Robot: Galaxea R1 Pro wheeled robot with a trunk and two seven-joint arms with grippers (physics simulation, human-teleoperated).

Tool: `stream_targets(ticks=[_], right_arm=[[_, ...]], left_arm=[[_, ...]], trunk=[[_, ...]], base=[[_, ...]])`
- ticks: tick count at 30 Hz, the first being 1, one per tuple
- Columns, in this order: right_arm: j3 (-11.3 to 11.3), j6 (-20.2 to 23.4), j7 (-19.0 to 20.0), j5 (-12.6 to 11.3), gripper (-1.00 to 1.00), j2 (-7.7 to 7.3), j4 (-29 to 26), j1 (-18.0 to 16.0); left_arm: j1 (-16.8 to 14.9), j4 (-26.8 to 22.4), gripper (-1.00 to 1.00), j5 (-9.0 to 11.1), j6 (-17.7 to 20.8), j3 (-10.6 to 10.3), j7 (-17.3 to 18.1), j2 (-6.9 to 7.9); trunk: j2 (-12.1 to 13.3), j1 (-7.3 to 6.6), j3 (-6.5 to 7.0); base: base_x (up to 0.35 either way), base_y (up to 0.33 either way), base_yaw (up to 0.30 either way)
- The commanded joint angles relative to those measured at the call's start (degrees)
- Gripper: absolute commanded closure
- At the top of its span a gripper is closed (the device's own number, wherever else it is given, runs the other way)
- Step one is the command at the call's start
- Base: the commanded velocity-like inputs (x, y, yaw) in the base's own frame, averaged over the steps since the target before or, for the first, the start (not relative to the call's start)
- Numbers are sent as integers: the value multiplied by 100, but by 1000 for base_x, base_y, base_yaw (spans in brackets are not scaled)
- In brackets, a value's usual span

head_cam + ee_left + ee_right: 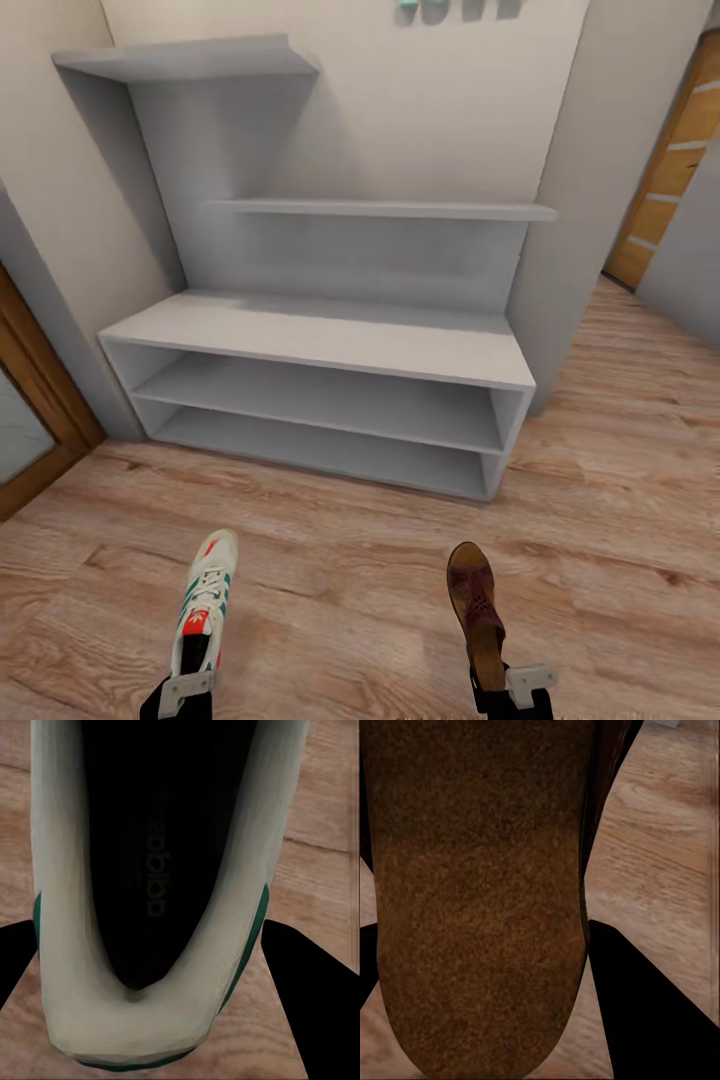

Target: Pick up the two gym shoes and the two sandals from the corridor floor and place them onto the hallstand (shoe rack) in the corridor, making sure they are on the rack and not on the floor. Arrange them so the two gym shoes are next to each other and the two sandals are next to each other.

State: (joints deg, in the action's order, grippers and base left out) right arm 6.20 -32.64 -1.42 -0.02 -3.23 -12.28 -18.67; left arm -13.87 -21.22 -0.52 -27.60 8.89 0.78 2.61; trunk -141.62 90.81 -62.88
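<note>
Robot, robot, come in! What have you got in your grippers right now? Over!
Left gripper shut on gym shoe. Right gripper shut on sandal. Hallstand ahead, floor between bare.

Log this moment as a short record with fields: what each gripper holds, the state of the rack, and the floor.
left gripper: shut on the gym shoe at its heel, toe pointing toward the rack
right gripper: shut on the sandal at its heel end
hallstand: top and both open shelf levels bare, no shoes on it yet
corridor floor: wood planks, seen beneath both held shoes
wall shelves: two, nothing on them
</note>
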Motion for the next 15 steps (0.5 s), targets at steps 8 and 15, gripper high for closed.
stream_targets(ticks=[8,15], right_arm=[[30,-14,-7,-16,100,-3,6,-5],[30,-14,-7,-16,100,-3,6,-5]], left_arm=[[-2,1,100,-13,-18,17,-1,-4],[-2,-2,100,-15,-18,17,-1,-6]], trunk=[[-2,-1,-4],[-2,-1,-4]], base=[[0,13,-293],[0,1,-293]])
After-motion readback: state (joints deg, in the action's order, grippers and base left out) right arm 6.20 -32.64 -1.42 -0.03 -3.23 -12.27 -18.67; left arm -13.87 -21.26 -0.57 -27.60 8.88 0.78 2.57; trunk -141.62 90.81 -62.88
